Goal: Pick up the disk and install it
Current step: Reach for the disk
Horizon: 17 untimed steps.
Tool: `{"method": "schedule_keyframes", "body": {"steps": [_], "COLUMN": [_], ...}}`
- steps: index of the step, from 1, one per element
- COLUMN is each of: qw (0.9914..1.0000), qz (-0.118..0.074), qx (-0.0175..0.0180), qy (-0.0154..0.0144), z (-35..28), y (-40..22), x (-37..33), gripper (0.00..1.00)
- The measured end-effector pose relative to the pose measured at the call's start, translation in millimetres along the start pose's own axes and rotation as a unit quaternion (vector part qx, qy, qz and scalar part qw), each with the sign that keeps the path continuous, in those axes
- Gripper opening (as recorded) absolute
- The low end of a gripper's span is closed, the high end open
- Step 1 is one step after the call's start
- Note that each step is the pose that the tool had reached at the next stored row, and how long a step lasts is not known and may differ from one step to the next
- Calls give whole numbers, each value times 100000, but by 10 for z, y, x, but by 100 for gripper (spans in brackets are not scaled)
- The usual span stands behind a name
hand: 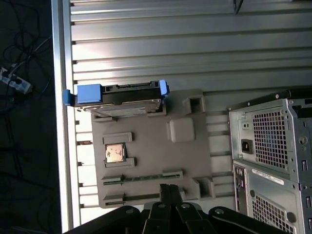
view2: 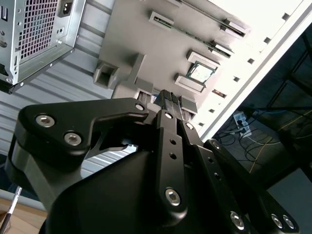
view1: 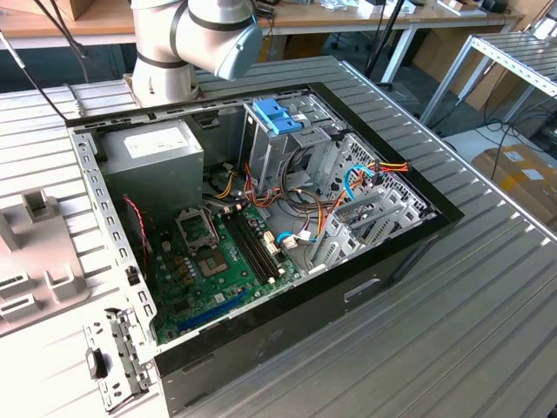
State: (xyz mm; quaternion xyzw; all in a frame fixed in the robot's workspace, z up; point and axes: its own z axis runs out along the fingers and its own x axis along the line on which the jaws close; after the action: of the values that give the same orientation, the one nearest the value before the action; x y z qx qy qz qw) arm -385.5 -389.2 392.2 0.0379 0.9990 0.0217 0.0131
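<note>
Step in hand, as I judged it: the pick, approach stage, nothing grabbed yet. My pincer (hand: 168,190) was closed on itself in both wrist views, tips pressed together w/ nothing btwn them. It hung over one end of the grey holder tray (hand: 146,141).

The disk (hand: 119,100) sat at the tray's opposite end, well apart from my tips and right by the table (hand: 146,39) edge. A small chip (hand: 115,152) lay in a tray pocket btwn us. The open computer case (view1: 287,226) stood beside the tray, w/ its drive cage (view1: 277,122) and blue clips inside. That's prob. where the disk belongs.

Orientation: the disk looked propped in its slot, not lying flat. A dark connector end faced up toward my first wrist cam, w/ a silvery face below it. The blue rails (hand: 88,93) capped both ends of the span I could see. That span ran along the table's slats and square to the table edge, one rail nearly at the edge. The rails prob. sit on the long sides, so I reckoned the true long axis ran down into the tray, foreshortened. Couldn't confirm.

What the pick called for, in my judgement: jaws opened first, then lined up over the disk to close across its thin body, clear of the rails, then a straight lift out of the slot.
</note>
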Motion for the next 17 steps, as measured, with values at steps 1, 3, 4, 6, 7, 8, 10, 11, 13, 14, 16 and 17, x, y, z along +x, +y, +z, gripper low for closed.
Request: {"method": "schedule_keyframes", "body": {"steps": [1, 3, 4, 6, 7, 8, 10, 11, 13, 14, 16, 17], "qw": [100000, 100000, 100000, 100000, 100000, 100000, 100000, 100000, 100000, 100000, 100000, 100000], "qz": [-1, -2, -2, 0, -1, -2, -3, -3, -4, -4, -3, -3], "qx": [-2, 0, -1, 1, 0, 0, -2, -3, -3, -2, -3, 0], "qy": [-3, 0, -4, 1, 0, -2, -3, -1, -3, -1, -5, -1], "z": [0, -1, 0, -1, -1, -1, -1, -1, -1, -1, -1, -1], "y": [0, 1, 1, 2, 2, 3, 3, 3, 4, 4, 5, 6], "x": [17, 47, 62, 83, 90, 101, 119, 129, 146, 155, 175, 184], "gripper": [11, 11, 11, 11, 11, 11, 11, 11, 11, 11, 11, 11]}}
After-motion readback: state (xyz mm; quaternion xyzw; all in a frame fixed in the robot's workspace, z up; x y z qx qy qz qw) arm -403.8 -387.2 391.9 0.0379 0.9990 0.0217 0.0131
